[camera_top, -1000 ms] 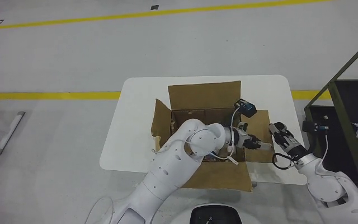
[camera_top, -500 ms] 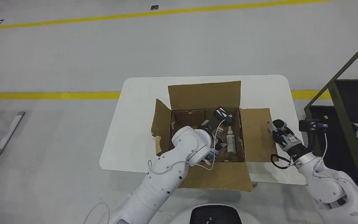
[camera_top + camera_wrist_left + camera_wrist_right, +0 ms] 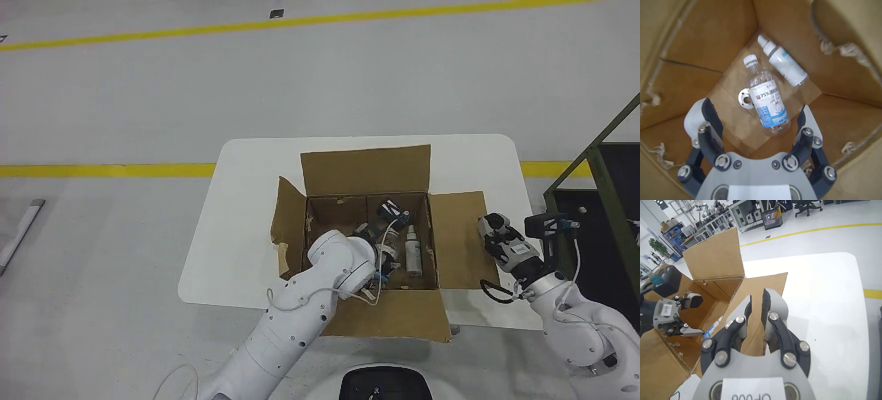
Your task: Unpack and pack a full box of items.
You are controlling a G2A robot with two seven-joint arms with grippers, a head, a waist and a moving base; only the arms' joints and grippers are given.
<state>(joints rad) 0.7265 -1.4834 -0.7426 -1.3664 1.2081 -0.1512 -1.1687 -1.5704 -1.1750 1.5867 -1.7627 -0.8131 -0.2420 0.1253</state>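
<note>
Far left: bare white worktop [image 3: 240,220]. On it, cardboard box [image 3: 365,168], flaps folded out, open at the top.

Down inside the box, left jaws: spread wide, holding nothing, angled over a clear bottle [image 3: 768,108]. Lies on its side on the box floor, white cap toward the far corner, blue-and-white label round the middle. Fill level impossible to judge through the clear wall; light if empty, moderate if full. Thin plastic by the look of it, so likely to dent under a hard squeeze, and round enough to roll. Best taken across the labelled middle, one pad on each side of the barrel, not at the tapering neck or the ribbed base.

Tucked against the bottle, partly under it, a small metal flange [image 3: 744,98]: stiff, probably dense, low to the floor, awkward to pinch before removal of the bottle.

Just beside, along the box wall, a white spray bottle [image 3: 785,64], also on its side; contact with the clear one impossible to judge. Opaque, firmer-looking, smooth, probably slippery. Body a safer hold than the narrow nozzle.

Further right, outside the box above its right flap [image 3: 455,240], right jaws: narrow, pads almost together, nothing between.
</note>
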